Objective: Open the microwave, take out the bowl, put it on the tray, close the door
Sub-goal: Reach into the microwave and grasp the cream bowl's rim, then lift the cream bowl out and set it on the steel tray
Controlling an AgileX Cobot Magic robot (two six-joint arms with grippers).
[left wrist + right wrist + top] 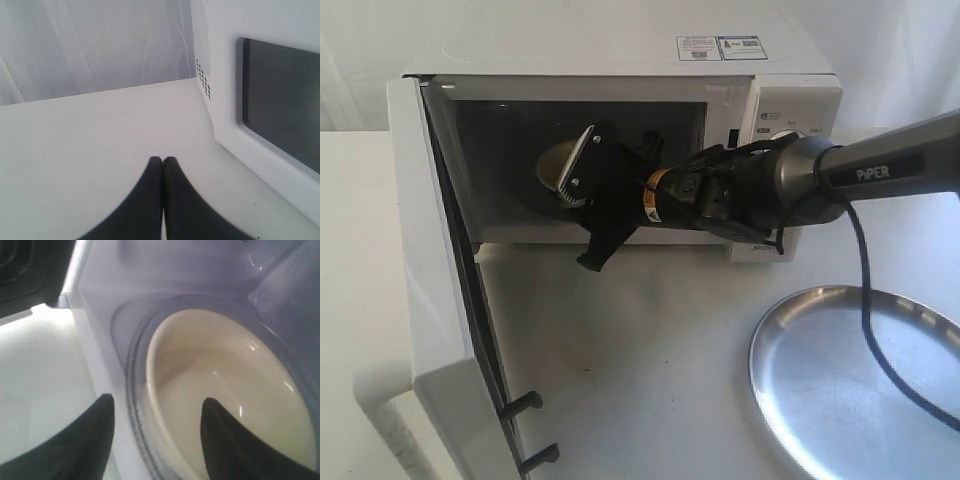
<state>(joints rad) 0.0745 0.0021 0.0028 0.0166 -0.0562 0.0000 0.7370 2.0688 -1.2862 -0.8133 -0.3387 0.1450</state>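
Nearest, the tray (820,395) is being shown at the front right of the white table (650,330). It is being crossed by a black cable (865,300) that is hanging from the right arm (890,165). At the front left the door (425,290) is being held wide open on its hinge. Its dark inner pane is being turned toward the cavity, and its latch hooks (525,402) are being shown at its lower edge. Just beside the door's outer face, the left gripper (163,161) is being held well above the table, with its fingers pressed together and nothing between them.

Further in, the right gripper (588,198) is being held at the mouth of the microwave (620,50), with its fingers spread apart. The near rim of the bowl (225,390) appears to be straddled. One finger (230,440) is being held over the bowl's inside and the other (87,440) outside it, beside the glass turntable (131,390). Whether either finger is touching the rim cannot be told, since the wrist view is blurred. The bowl is being carried on the turntable inside the cavity, well apart from the tray.

Farthest back, the control panel (800,105) and the stickers (720,47) on the microwave's top are being shown.
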